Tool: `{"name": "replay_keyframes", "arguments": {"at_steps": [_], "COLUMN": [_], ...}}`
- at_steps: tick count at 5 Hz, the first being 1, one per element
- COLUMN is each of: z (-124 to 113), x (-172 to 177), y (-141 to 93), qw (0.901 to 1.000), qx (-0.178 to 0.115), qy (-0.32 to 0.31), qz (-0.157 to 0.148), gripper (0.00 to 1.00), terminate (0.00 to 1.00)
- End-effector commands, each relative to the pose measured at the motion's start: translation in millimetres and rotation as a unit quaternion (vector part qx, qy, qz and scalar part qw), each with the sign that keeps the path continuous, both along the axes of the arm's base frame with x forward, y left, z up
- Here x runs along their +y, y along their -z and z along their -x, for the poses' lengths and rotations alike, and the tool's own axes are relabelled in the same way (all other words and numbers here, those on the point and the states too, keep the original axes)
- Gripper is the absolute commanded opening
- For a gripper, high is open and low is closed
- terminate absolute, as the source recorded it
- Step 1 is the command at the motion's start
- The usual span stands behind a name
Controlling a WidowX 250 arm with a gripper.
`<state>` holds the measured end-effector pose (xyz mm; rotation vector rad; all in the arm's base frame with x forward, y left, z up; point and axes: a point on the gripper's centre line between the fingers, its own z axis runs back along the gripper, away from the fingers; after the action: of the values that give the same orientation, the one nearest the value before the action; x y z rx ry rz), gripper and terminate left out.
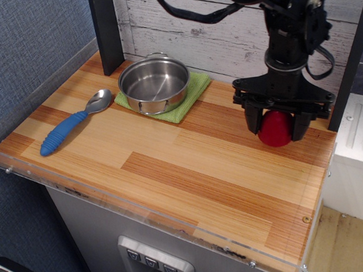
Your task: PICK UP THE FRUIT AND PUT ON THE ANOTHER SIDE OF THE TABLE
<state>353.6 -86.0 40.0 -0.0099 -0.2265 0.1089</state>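
Observation:
The fruit (pixel 275 130) is a glossy deep-red strawberry toy at the right end of the wooden table (pixel 189 166), near the back. It sits low, at or just above the surface. My gripper (pixel 276 128) comes straight down over it. The black fingers (pixel 252 120) stand on either side of the fruit and close against it. The fruit's top is hidden by the gripper body.
A steel pot (pixel 153 83) stands on a green cloth (pixel 191 93) at the back left. A blue-handled spoon (pixel 76 122) lies left of it. Black posts (pixel 106 29) (pixel 350 64) stand at the back corners. A clear acrylic rim (pixel 111 199) edges the table.

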Motion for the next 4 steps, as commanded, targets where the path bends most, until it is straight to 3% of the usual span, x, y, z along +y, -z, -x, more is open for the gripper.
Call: {"name": "replay_keyframes", "arguments": {"at_steps": [1,3,4], "z": [-0.8,2.1,2.6], "x": [17.1,21.9,25.4], "y": [2.0,10.3,0.6], "qw": [0.9998,0.9991,0.9991], "qx": [0.003,0.025,0.025], "qy": [-0.013,-0.022,-0.004], "qz": [0.011,0.026,0.034], "gripper": [0.00,0.00,1.00], "terminate": [0.00,0.00,0.00]}}
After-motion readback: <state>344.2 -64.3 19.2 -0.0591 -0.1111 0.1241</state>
